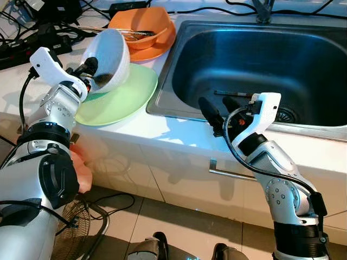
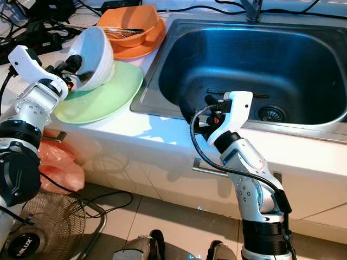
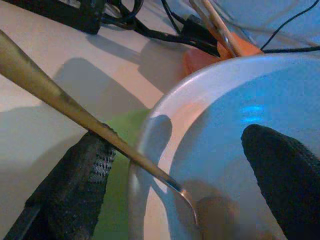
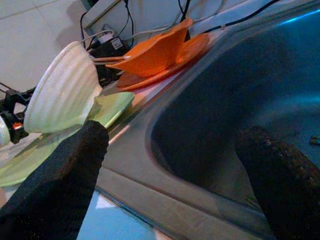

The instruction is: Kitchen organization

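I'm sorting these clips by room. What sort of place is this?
Most likely a home kitchen counter: a steel sink set in a white countertop, with dishes beside it, a white bowl tilted on a green plate and orange dishes.

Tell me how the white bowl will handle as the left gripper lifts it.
The white bowl looks rigid and glossy, so probably slippery and breakable. The left gripper has its open fingers on either side of its rim, tilted over the green plate, so it may swing; the spoon could slide out.
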`<state>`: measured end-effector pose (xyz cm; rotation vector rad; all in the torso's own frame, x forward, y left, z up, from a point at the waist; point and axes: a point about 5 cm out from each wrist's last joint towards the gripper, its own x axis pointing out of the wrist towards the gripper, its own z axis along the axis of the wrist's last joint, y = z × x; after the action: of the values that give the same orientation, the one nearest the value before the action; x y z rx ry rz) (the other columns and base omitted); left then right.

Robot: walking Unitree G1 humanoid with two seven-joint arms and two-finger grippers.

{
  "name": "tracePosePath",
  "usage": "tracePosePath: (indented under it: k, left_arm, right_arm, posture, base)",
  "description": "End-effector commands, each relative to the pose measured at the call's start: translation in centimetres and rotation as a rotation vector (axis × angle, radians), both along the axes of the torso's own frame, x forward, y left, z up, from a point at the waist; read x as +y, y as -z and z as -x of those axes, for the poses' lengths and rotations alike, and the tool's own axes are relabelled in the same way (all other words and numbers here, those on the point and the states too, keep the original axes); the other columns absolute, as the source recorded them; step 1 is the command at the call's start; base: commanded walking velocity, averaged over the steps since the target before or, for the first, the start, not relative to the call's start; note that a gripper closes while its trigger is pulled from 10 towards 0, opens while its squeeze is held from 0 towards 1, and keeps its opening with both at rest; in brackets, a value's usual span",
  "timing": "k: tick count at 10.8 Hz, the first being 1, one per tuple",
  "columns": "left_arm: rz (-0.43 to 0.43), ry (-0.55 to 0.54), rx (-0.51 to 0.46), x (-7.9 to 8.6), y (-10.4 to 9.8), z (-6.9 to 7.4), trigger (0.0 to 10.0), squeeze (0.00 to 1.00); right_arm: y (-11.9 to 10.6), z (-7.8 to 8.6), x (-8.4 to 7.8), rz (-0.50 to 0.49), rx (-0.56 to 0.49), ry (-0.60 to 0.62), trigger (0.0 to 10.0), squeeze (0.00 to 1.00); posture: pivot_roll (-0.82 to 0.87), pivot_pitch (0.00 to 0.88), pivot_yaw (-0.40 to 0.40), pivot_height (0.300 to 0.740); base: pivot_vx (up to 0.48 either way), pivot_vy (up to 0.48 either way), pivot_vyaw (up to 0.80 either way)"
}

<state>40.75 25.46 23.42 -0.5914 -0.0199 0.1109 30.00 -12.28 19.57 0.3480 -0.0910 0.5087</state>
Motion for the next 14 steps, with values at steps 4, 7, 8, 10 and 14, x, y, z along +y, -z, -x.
tracePosePath:
  k: [4, 7, 8, 10, 14]
  left_arm:
    - [0.021, -0.021, -0.066, 1.08, -1.19, 0.21, 0.0, 0.00]
    - [0.037, -0.018, -0.070, 1.18, -1.10, 0.24, 0.0, 0.00]
    - [0.041, -0.018, -0.068, 1.18, -1.02, 0.24, 0.0, 0.00]
    - [0.038, -0.019, -0.060, 1.25, -0.79, 0.29, 0.0, 0.00]
    - [0.015, -0.011, -0.078, 1.30, -1.00, 0.30, 0.0, 0.00]
  right_arm:
    - [-0.01, -0.06, -0.03, -0.016, 0.005, 0.011, 10.0, 0.12]
    - [0.04, -0.07, -0.05, -0.022, 0.007, 0.016, 10.0, 0.12]
    - [0.02, -0.07, -0.04, -0.023, 0.007, 0.016, 10.0, 0.13]
    - [0.00, -0.10, 0.03, -0.025, 0.007, 0.015, 10.0, 0.12]
    - [0.17, 0.09, 0.31, -0.028, 0.011, 0.013, 10.0, 0.13]
  posture:
    - [-0.01, 0.186, 0.154, 0.740]
    - [-0.01, 0.188, 0.156, 0.740]
    - [-0.01, 0.189, 0.154, 0.740]
    - [-0.01, 0.189, 0.154, 0.740]
    - [0.00, 0.193, 0.156, 0.740]
  base:
    - [0.000, 0.000, 0.00]
    - [0.000, 0.000, 0.00]
    - [0.000, 0.000, 0.00]
    - [0.000, 0.000, 0.00]
    - [0.000, 0.000, 0.00]
